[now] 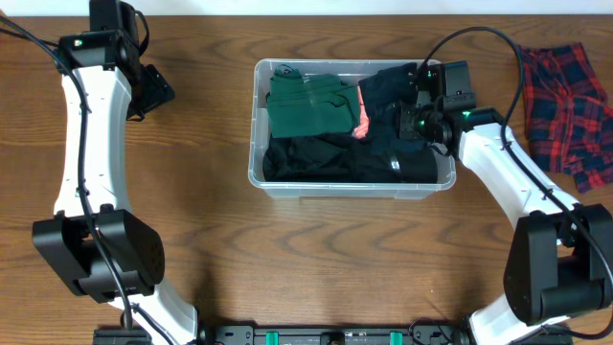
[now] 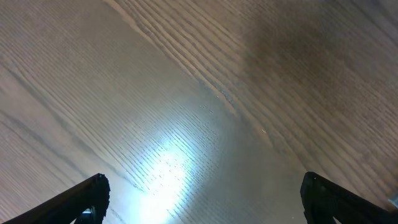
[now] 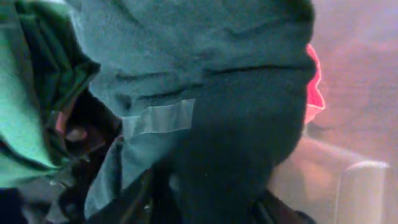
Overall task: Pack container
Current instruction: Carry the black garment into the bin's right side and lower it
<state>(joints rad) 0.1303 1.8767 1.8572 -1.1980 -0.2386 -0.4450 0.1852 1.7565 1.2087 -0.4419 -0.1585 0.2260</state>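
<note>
The container [image 1: 350,195] sits on the tabletop [image 1: 306,268] around the middle of its width and toward the far edge, with its long axis running parallel to that edge. It is already well filled: a green garment [image 1: 306,103] lies in its far left part, black clothing covers the near half, and a pink scrap [image 1: 362,123] shows between them. The right end effector [image 1: 410,113] is down inside the container's right end, pressed into a dark garment [image 3: 236,124] that fills the right wrist view. Its fingers are partly open but buried in the fabric, so I cannot tell whether it is gripping the cloth. The left end effector [image 1: 151,91] hangs over bare wood near the far left corner, well apart from the container. Its fingers [image 2: 87,199] are spread wide with nothing between them. A plaid cloth [image 1: 565,105] lies loose near the far right corner, to the right of the container and outside it. If that is the next thing to pack, the right arm is much the nearer. The carry would run leftward along the container's long axis, over its short right wall.
</note>
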